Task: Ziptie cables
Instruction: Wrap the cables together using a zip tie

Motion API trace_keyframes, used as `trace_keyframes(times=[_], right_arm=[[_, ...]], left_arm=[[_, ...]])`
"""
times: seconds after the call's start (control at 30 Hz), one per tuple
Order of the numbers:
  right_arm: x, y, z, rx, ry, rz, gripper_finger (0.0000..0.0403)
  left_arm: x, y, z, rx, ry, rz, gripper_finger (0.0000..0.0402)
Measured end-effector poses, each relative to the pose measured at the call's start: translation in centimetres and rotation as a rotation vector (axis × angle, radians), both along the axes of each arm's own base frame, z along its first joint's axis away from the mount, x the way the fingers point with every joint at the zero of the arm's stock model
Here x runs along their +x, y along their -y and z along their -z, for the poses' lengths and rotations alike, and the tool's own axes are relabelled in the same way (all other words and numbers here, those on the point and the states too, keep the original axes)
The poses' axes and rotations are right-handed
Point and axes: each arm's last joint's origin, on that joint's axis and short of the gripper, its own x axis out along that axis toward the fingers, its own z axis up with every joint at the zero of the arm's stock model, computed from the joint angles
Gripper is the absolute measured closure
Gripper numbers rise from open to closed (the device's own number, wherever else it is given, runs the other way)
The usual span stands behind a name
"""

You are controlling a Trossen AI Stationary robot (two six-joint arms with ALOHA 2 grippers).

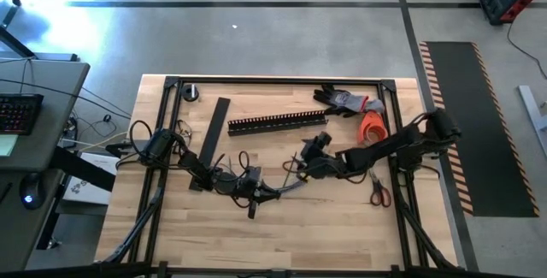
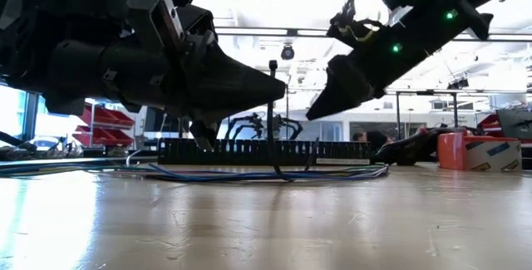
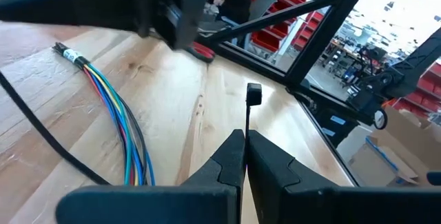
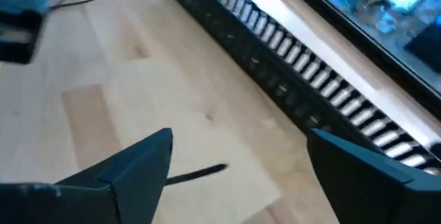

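Observation:
The cables (image 3: 118,110), thin coloured wires with a green-marked end, lie on the wooden table (image 1: 342,218) between the two arms, also visible in the high view (image 1: 295,189) and the low view (image 2: 249,173). The ziptie (image 3: 247,117), a slim dark strip with a small square head (image 3: 253,94), stands upright (image 2: 273,125) over them. My left gripper (image 3: 244,140) is shut on it, near the table's middle (image 1: 255,196). My right gripper (image 4: 238,151) hovers open above bare wood, close to the right of the ziptie (image 2: 326,104), touching nothing. My left gripper pinches the ziptie's strip (image 3: 247,129) between its two fingertips, a short way below the head. The fingers come in level and lie across the strip. The ziptie stands upright, head on top, and its lower part (image 2: 277,166) runs down to the cables on the table.
A black slotted channel (image 1: 278,124) lies across the far half, with a flat black strip (image 1: 214,133) to its left. Gloves (image 1: 344,101) and an orange object (image 1: 373,126) lie at the far right, scissors (image 1: 379,191) at the right, a small roll (image 1: 190,92) at the far left.

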Motion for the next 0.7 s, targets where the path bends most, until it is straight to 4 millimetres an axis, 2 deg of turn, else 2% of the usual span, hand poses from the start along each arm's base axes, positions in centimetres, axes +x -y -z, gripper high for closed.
trace_keyframes(times=[0.17,0.27,0.47,0.57,0.7], right_arm=[[-0.5,0.3,1.2,0.141,-0.054,0.046,0.0081],[-0.5,-0.5,2.4,0.19,-0.064,0.045,0.0083],[0.7,-2.1,4.5,0.249,0.031,0.028,0.0088],[0.8,-1.9,5.4,0.24,0.046,0.09,0.0106],[1.1,-1.4,5.9,0.244,0.069,0.115,0.0151]], left_arm=[[0.0,0.0,0.0,0.0,0.0,-0.001,0.0402],[0.0,0.0,0.0,0.008,0.002,0.001,0.0402],[0.0,0.0,0.0,0.027,0.005,0.003,0.0402],[0.0,0.1,0.0,0.029,0.005,0.004,0.0402],[-0.1,0.2,0.0,0.032,0.005,0.007,0.0402]])
